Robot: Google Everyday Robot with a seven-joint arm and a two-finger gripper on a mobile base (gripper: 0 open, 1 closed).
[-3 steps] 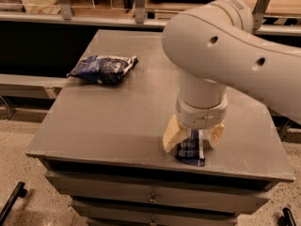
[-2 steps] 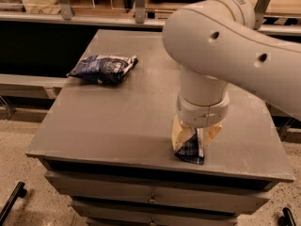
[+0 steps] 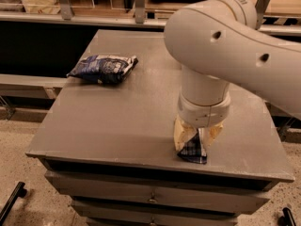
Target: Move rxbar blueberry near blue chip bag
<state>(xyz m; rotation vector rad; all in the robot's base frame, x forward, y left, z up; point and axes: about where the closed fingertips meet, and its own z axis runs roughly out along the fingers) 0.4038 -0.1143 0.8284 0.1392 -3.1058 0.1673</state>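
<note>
The rxbar blueberry (image 3: 194, 154), a small flat dark navy bar with white text, is at the front right of the grey table (image 3: 117, 121), near its front edge. My gripper (image 3: 194, 144) comes straight down on it, and its tan fingers (image 3: 181, 133) are closed against the bar's sides. The bar's upper part is hidden between the fingers. The blue chip bag (image 3: 103, 68), puffy and crumpled, lies at the table's far left, well apart from the bar and the gripper.
The big white arm (image 3: 225, 46) covers the table's right rear part. Drawer fronts (image 3: 150, 197) sit under the tabletop. A dark bench and railing run behind the table. The floor shows on the left and right.
The fingers stood spread around the bar and have closed in onto it. The bar now sits a little tilted between them. The chip bag has not moved.
</note>
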